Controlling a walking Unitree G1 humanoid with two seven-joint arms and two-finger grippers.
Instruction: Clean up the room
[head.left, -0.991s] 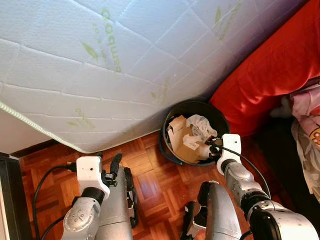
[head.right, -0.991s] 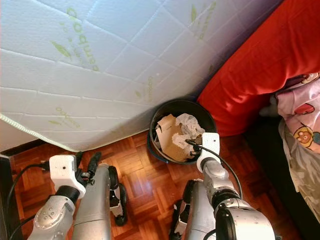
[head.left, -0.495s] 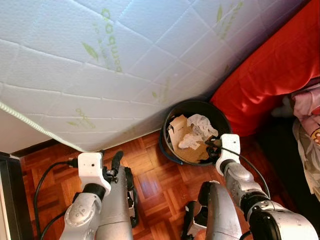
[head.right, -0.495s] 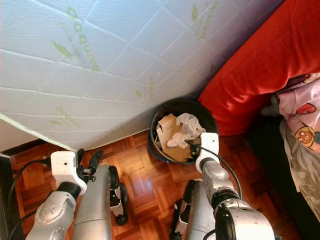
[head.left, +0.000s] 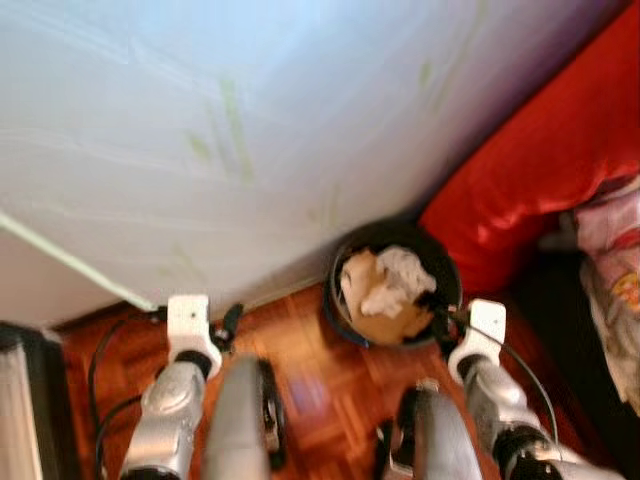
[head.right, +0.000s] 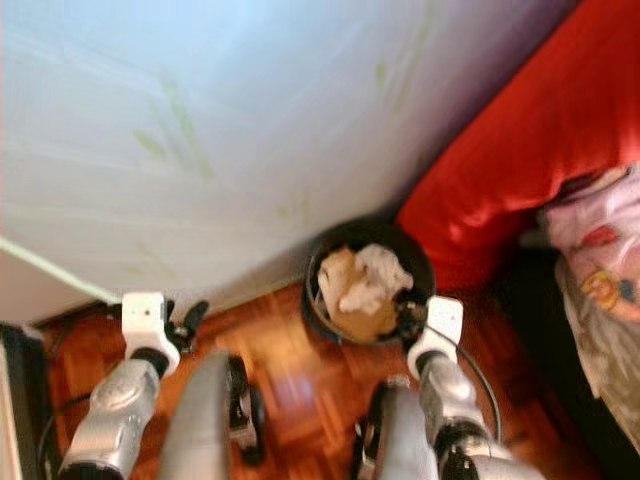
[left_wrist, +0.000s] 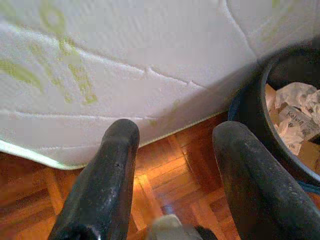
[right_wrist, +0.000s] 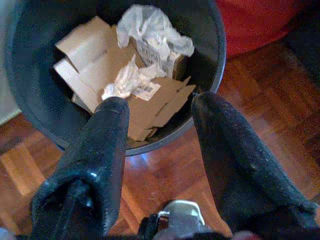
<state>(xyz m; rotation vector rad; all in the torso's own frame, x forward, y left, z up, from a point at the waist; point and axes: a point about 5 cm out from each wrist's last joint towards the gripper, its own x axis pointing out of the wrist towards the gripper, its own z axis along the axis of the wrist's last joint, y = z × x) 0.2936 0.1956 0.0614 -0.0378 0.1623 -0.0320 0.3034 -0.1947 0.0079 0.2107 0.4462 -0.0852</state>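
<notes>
Parquet flooring (right_wrist: 260, 95) of reddish wood lay under everything. Above it, the right gripper (right_wrist: 157, 107) hung with its two black fingers spread and nothing between them, poised just over the near rim of the black bin (right_wrist: 218, 45). Beyond the fingertips, inside the bin, sat flat cardboard pieces (right_wrist: 90, 60) topped by crumpled white paper (right_wrist: 152, 25). Past the bin rose a red cushion (head.left: 545, 160), and a white mattress (head.left: 200, 130) leaned beside it. Well apart, the left gripper (left_wrist: 172, 135) also stood spread and empty, facing the mattress edge low over the floor.
</notes>
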